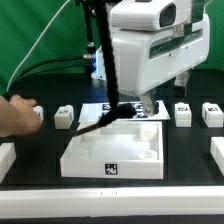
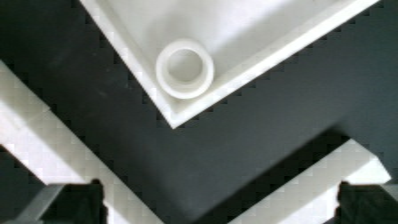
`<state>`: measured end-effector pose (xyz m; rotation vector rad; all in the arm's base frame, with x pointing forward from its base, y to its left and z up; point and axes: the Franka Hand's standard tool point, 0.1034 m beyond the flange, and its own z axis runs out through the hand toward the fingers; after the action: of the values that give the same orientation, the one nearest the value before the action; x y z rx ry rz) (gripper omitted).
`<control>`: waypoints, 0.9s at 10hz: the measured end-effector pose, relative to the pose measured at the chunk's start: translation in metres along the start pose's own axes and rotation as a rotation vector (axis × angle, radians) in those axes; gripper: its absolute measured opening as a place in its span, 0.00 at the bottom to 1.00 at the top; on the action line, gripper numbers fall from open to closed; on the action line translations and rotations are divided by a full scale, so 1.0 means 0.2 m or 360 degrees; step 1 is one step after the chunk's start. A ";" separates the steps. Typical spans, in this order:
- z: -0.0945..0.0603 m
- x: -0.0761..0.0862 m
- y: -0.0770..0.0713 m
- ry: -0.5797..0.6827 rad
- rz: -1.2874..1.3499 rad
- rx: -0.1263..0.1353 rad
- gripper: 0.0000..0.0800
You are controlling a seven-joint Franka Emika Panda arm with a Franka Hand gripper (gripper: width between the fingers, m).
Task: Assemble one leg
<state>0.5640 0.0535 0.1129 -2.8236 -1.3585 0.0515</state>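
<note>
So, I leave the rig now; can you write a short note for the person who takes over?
Gripper: open, empty, over a corner of the tray, by its round socket.
Two legs at the exterior view's left of the tray, two more legs at its right.
A person's hand at that view's left edge.
Done: no leg visibly fitted.
Left: grasp a leg, seat it in a socket.
</note>
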 end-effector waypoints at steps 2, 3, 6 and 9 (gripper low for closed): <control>0.00 0.00 0.00 -0.0001 0.0000 0.0001 0.81; 0.00 0.00 0.00 -0.0001 0.0000 0.0001 0.81; 0.01 0.00 0.00 -0.0002 0.0000 0.0002 0.81; 0.01 0.00 0.00 -0.0002 0.0000 0.0003 0.81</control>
<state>0.5634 0.0535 0.1115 -2.8225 -1.3575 0.0550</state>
